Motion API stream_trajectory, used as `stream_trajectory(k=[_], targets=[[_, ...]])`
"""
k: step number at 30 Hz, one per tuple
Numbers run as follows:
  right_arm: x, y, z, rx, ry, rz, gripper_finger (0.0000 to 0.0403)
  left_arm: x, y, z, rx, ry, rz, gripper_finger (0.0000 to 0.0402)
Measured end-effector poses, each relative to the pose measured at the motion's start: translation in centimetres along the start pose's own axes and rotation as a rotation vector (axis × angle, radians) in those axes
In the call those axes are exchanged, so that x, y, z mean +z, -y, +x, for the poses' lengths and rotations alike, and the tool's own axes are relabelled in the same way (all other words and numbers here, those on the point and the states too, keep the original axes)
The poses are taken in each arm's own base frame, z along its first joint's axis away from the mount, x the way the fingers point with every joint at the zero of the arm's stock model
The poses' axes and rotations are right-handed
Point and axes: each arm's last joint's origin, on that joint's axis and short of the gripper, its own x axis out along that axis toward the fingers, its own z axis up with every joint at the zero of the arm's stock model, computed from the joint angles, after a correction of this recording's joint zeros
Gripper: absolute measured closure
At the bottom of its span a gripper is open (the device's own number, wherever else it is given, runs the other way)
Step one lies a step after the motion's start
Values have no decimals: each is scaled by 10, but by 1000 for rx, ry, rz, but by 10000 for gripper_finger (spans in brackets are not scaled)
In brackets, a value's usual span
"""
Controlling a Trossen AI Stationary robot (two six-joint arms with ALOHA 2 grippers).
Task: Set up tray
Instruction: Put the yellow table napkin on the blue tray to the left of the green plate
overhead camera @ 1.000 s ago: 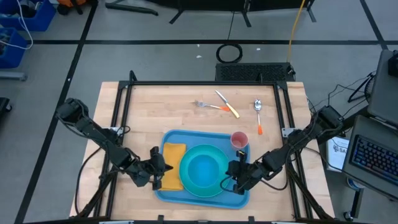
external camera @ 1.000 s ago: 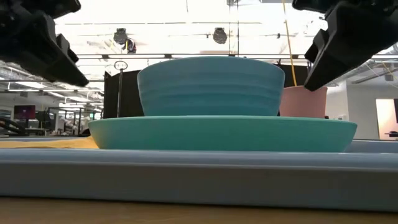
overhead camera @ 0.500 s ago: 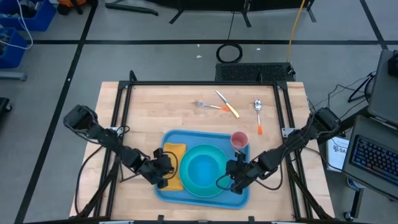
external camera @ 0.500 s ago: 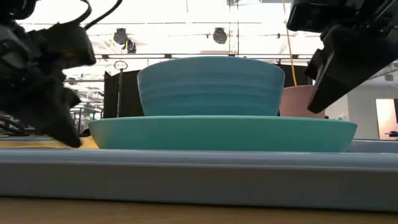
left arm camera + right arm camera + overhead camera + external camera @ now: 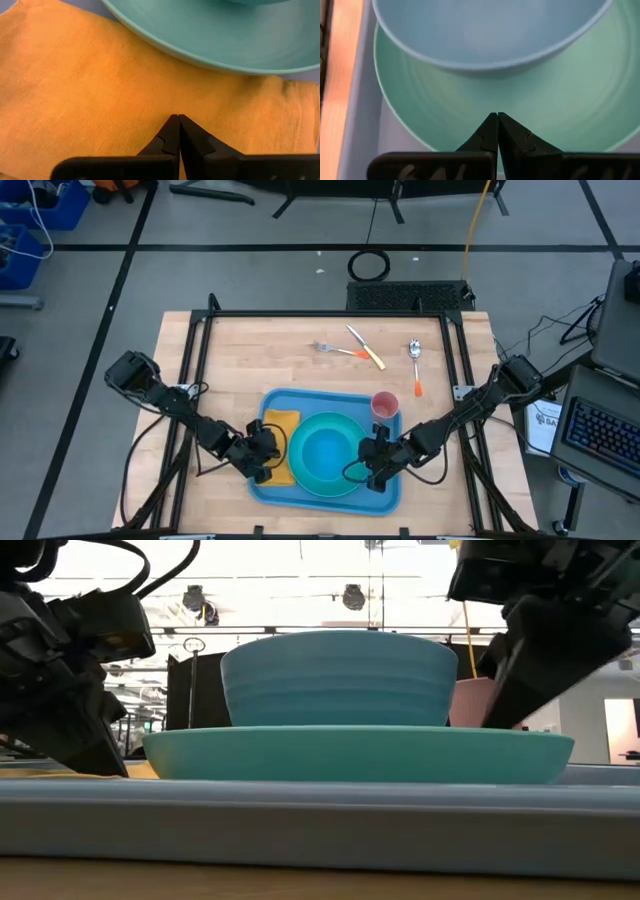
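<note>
The light-blue tray (image 5: 392,488) lies at the table's near middle. It carries a turquoise plate (image 5: 304,477) with a blue bowl (image 5: 328,450) on it, a yellow-orange napkin (image 5: 281,425) left of the plate, and a pink cup (image 5: 385,404) at its far right corner. My left gripper (image 5: 268,464) is shut, its tips low over the napkin (image 5: 90,90) beside the plate's rim (image 5: 225,47). My right gripper (image 5: 371,464) is shut above the plate's right part (image 5: 560,110), just short of the bowl (image 5: 490,30). My left gripper (image 5: 112,768) slants down from the table's left, its shut tips at the level of the napkin's middle (image 5: 150,107); whether they touch the cloth I cannot tell. My right gripper (image 5: 492,720) slants down from the right over the plate's rim (image 5: 520,745); whether it touches I cannot tell.
A fork (image 5: 324,347), a knife (image 5: 366,348) and a spoon (image 5: 415,362) lie on the bare wood beyond the tray. A black frame (image 5: 200,360) borders the table top on both sides.
My left gripper has come down steeply onto the napkin area, moving a little toward the plate and rolling at the wrist. My right gripper has sunk slightly toward the plate's right rim. Both stayed shut. The tray and the things on it have not moved.
</note>
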Motion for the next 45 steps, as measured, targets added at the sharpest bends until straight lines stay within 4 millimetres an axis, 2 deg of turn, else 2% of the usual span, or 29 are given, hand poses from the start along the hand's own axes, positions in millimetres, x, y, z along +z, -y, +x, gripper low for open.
stream_trajectory(k=[16, 24, 45], targets=[[-6, 2, 4, 21, -91, 66, 403, -19, -14, 4, -41, 19, -102, 399], [-10, 6, 3, -23, -136, 102, 403, -20, -15, 5, -40, 13, -117, 398], [-11, 5, 3, 8, -175, 125, 403, -20, -15, 5, -40, 11, -118, 396]])
